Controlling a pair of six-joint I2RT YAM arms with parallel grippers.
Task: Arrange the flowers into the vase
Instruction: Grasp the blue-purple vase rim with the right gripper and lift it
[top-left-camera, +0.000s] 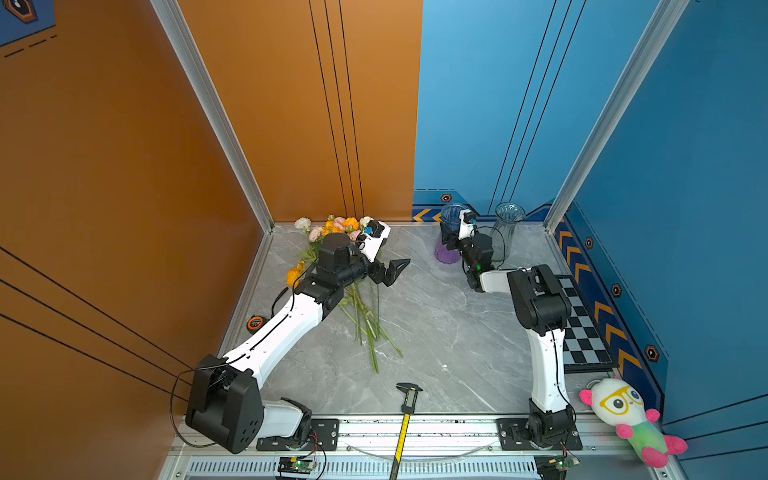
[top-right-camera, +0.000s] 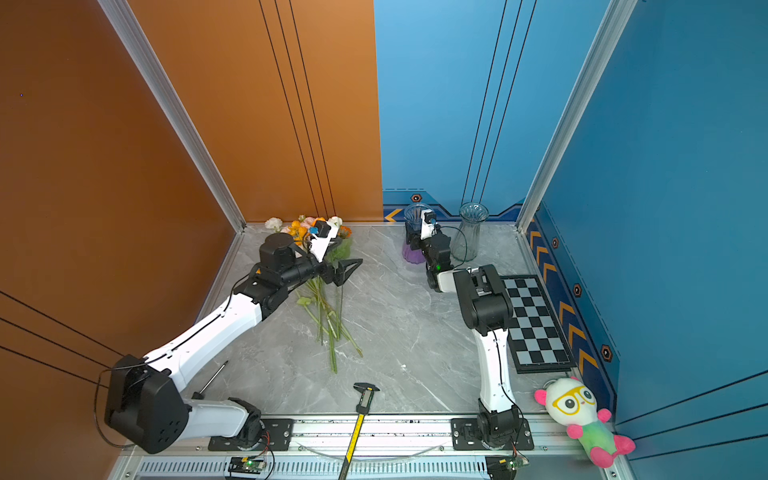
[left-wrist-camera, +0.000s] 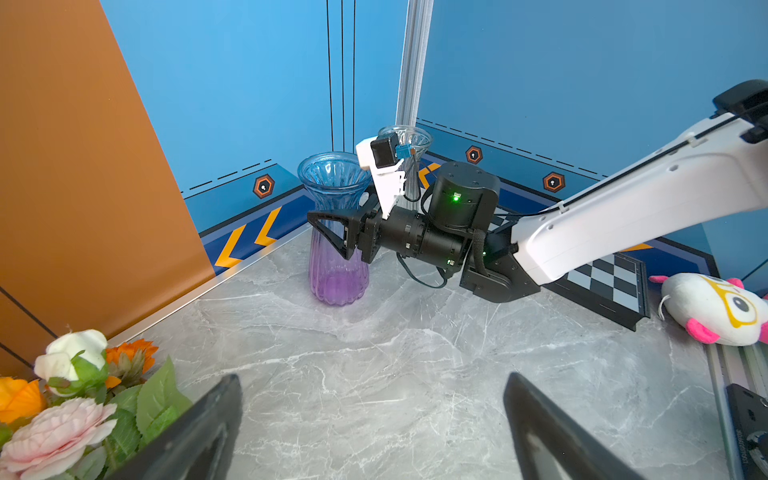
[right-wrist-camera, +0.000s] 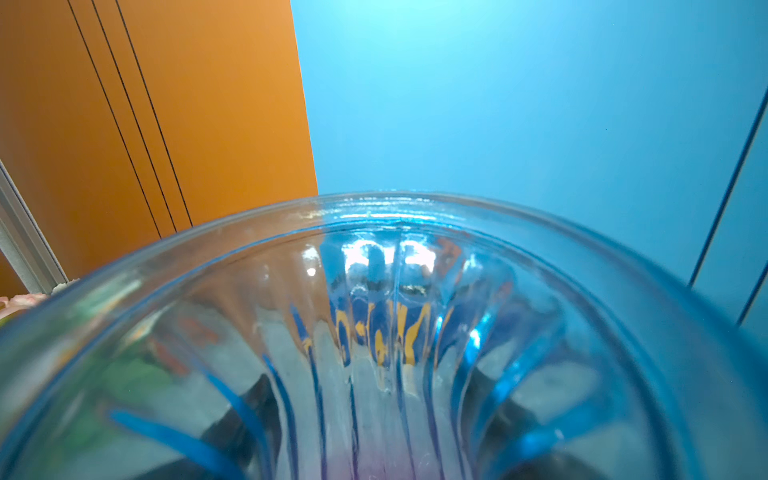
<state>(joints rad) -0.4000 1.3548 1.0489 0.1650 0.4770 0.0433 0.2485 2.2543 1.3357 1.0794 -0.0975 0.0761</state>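
Observation:
The flowers (top-left-camera: 332, 226) lie at the back left of the table, pink, white, orange and yellow blooms toward the wall corner, green stems (top-left-camera: 365, 316) fanning toward the front. My left gripper (top-left-camera: 392, 272) hovers open just right of the bunch, with nothing between its fingers; the left wrist view shows bare table between them (left-wrist-camera: 372, 378) and blooms (left-wrist-camera: 62, 424) beside one finger. A blue-to-purple glass vase (top-left-camera: 444, 253) stands upright at the back. My right gripper (left-wrist-camera: 336, 228) straddles its neck. Dark fingers (right-wrist-camera: 253, 411) show through the glass on both sides; contact is unclear.
A clear glass vase (top-left-camera: 509, 224) stands right of the coloured one, behind the right arm. A chessboard (top-left-camera: 582, 324) lies along the right wall, a plush toy (top-left-camera: 627, 415) at the front right. A caliper (top-left-camera: 409, 399), a tape measure (top-left-camera: 254, 323) and a screwdriver (top-right-camera: 210, 380) lie near the front and left edges.

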